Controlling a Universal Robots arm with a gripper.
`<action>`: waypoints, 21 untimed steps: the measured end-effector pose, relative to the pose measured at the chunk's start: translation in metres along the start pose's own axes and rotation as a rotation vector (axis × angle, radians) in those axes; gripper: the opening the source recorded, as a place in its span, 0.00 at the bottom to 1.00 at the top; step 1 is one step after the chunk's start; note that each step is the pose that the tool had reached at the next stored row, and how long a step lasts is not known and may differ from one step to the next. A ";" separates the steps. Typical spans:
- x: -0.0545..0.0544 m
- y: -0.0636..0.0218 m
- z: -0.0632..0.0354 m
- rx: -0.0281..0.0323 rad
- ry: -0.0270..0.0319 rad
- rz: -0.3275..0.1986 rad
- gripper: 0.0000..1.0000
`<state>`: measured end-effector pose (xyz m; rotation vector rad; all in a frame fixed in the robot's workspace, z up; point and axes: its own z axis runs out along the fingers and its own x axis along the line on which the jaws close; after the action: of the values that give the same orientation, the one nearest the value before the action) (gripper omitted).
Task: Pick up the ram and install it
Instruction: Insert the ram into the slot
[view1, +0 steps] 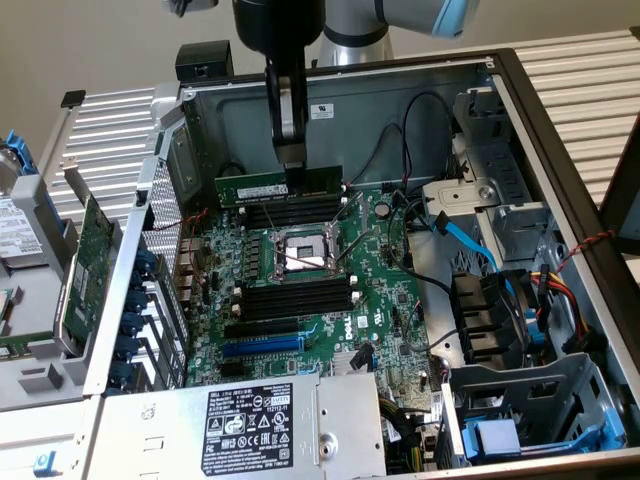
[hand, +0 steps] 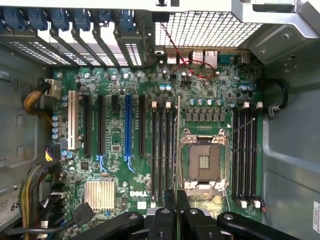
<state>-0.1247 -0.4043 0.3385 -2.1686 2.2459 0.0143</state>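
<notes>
— Hand?
— My hand was clamped shut on the ram, the stick standing on edge.
— Position?
— Over the memory slots, beside the CPU socket, inside the case.

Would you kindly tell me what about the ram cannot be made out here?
- Exterior view: ram label text too small; its middle covered by the gripper shut on it.
- Exterior view: whether it touches the memory slots unclear.
- Wrist view: ram edge-on, faces hidden.
</notes>
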 end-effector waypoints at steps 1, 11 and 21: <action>0.000 0.0000 0.0004 0.0002 0.0049 0.000 0.13; 0.000 0.0000 0.0102 0.0006 0.0157 0.000 0.13; 0.000 -0.0016 0.0169 0.0004 0.0113 0.000 0.13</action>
<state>-0.1230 -0.4043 0.3216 -2.1741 2.2515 0.0016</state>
